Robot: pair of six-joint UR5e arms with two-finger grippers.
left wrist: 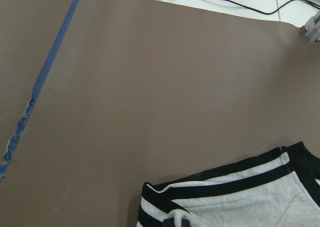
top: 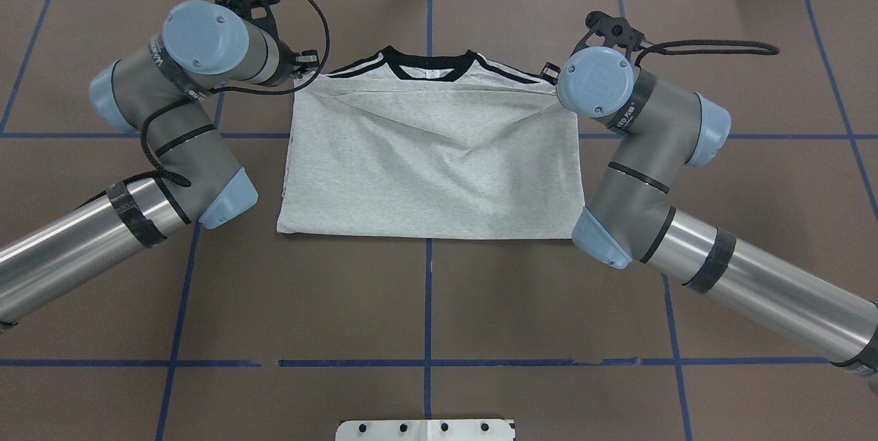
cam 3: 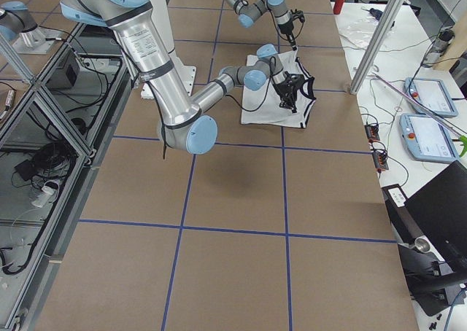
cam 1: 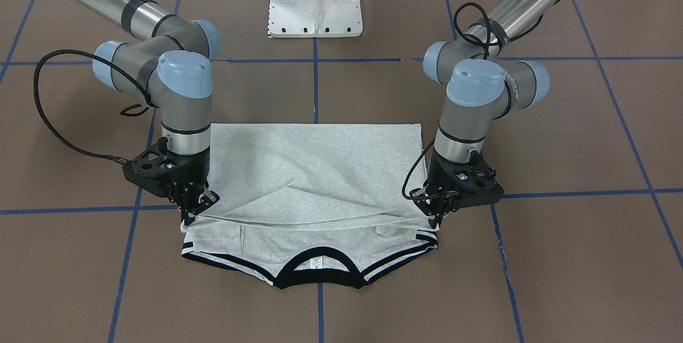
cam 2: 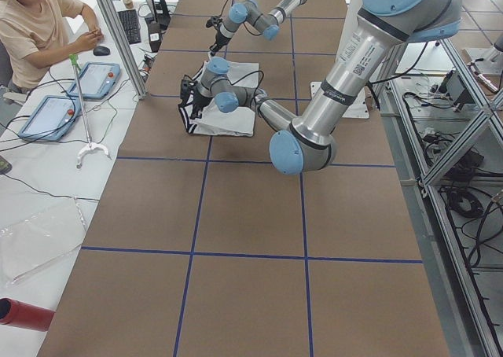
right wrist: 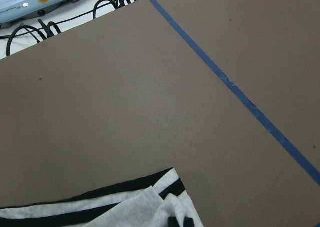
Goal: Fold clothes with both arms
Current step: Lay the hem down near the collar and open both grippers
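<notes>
The T-shirt (cam 1: 315, 172) is laid flat on the table (cam 1: 341, 92), hem folded up short of the collar (cam 1: 320, 274), with the left gripper (cam 1: 436, 218) and right gripper (cam 1: 193, 214) set at the hem corners, presumably to square the fold, with both jaws closed.

I'm driving a robotics lab bench: brown table (top: 549, 304) gridded in blue tape (top: 428, 304), aluminium framing (cam 2: 119, 38), teach pendants (cam 2: 47, 117) (an operator (cam 2: 35, 23) seated beside them).
</notes>
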